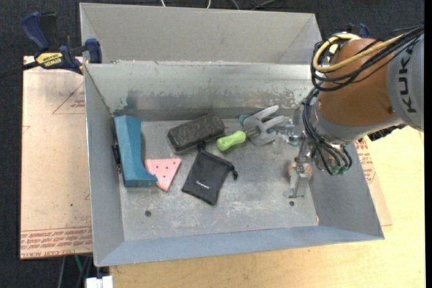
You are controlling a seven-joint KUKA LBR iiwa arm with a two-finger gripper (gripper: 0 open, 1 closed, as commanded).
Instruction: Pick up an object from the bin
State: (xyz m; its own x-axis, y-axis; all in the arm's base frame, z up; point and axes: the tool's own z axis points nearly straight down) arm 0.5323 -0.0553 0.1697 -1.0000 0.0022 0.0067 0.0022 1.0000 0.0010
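Observation:
My gripper (295,187) hangs low over the bare floor in the right part of the bin, with nothing seen in it. Nearest to it, up and to the left, lies a metal garden hand fork with a green handle (231,140). A flat black pouch (208,177) rests further left near the bin's middle. Both lie apart from the gripper.
A dark grey rough block (196,131) lies by the back wall. A pink triangle (164,172) touches a long blue block (131,150) along the left wall. The arm's orange cover and cables overhang the bin's right side.

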